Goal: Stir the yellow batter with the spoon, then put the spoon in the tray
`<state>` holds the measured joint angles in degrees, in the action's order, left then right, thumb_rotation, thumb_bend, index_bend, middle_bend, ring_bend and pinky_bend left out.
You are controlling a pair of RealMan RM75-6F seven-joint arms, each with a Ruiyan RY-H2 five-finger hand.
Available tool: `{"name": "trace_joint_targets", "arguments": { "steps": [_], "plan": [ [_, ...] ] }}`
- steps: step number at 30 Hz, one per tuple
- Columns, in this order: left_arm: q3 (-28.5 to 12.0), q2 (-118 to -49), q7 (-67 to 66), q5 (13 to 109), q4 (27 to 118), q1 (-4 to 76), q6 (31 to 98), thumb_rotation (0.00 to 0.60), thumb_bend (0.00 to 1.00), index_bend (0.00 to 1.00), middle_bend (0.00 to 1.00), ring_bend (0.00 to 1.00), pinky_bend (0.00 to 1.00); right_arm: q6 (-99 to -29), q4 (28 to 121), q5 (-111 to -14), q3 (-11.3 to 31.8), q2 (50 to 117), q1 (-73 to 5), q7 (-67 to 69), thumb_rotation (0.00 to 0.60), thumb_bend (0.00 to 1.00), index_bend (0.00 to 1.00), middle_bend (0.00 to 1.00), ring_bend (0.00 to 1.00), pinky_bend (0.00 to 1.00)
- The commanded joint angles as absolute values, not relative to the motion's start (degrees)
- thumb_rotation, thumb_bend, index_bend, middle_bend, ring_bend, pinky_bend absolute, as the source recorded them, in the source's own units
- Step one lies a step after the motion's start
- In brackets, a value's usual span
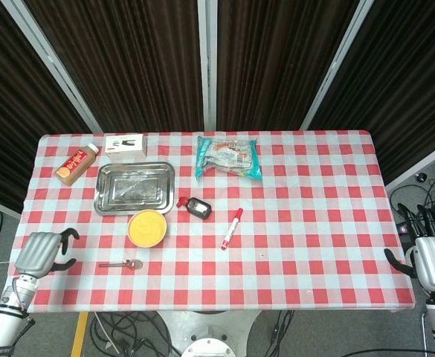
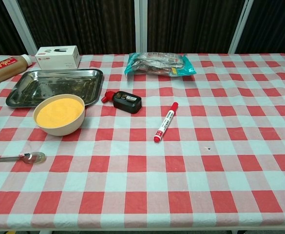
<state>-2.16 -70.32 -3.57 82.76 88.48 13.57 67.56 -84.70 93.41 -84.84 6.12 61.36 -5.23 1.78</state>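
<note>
Nothing grabbed yet – spoon (image 1: 120,264) lies on the surface at 6 o'clock from the bowl (image 1: 147,227), left robot hand (image 1: 42,251) empty with fingers apart at the spoon's 9 o'clock, right robot hand (image 1: 434,262) idle and empty too – next it needs to reach in and pinch the handle.

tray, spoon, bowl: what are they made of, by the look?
Tray: likely stainless steel, a bright, scuffed finish that mirrors the dark curtains.
Spoon: looks like metal, with a shiny reflective scoop and a thin grey handle.
Bowl: cream and matte with a thick rim, so ceramic or plastic; the look leaves it open.
</note>
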Motion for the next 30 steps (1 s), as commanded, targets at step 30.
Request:
{"name": "trace_joint_targets", "arguments": {
  "steps": [30],
  "plan": [
    [-1.0,-83.0,-6.5,72.1,85.2,19.0,56.8,0.600,0.31,0.56,0.95,0.98,1.00,-83.4,92.4,-83.5,6.0,61.5,-5.8,2.4,0.600,0.19,0.00,0.19,0.00,0.01]
  ]
}}
